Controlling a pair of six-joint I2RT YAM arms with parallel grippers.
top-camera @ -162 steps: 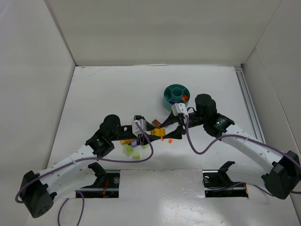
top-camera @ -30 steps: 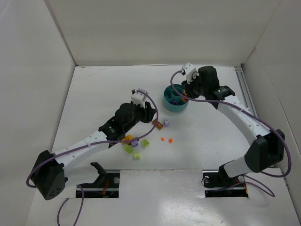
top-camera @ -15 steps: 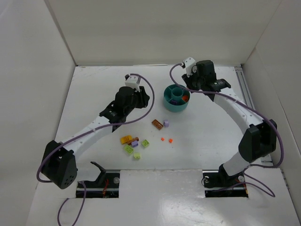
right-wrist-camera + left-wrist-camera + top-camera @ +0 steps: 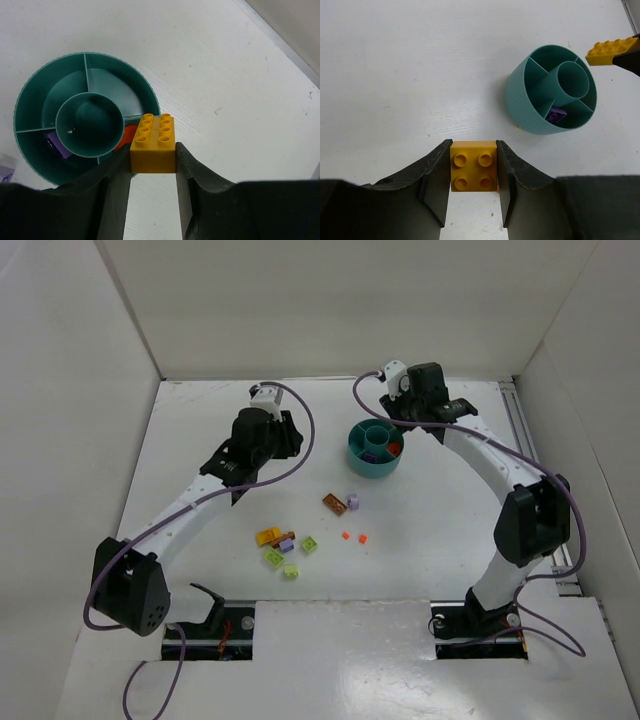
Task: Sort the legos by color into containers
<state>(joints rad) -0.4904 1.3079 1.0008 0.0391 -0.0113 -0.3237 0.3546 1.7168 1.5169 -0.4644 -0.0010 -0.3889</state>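
Right now both of my grippers are closed on bricks. My left gripper (image 4: 474, 147) pinches a square orange-yellow brick (image 4: 474, 172), four studs up and flush against both inner finger faces. It hangs over the white table (image 4: 200, 415), to the left of the teal dish (image 4: 520, 107), and a stretch of white surface lies between my fingertips and the dish's ribbed wall. My right gripper (image 4: 152, 150) clamps a long orange-yellow brick (image 4: 154, 134), eight studs up, at the dish's far-right rim. From the wrist view it overlaps the rim beside the compartment holding an orange-red piece (image 4: 126, 137), but I cannot tell whether it hangs over the rim or just outside it. A lilac piece (image 4: 56, 143) lies in the neighbouring compartment, and the central cup (image 4: 90, 125) stands in the middle with dividers running out to the rim. The back wall (image 4: 340, 310) rises near both wrists, while the side rail (image 4: 527, 455) along the table's right edge is well apart from my right fingers. The other legos sit on the near side of the dish, apart from it: a brown brick (image 4: 335, 503) touching a lilac brick (image 4: 353, 502), two tiny orange-red bits (image 4: 346, 536) nearer the bases, and a loose cluster (image 4: 273, 557) of lime green, lilac and yellow pieces to their left. White table surface separates each group.
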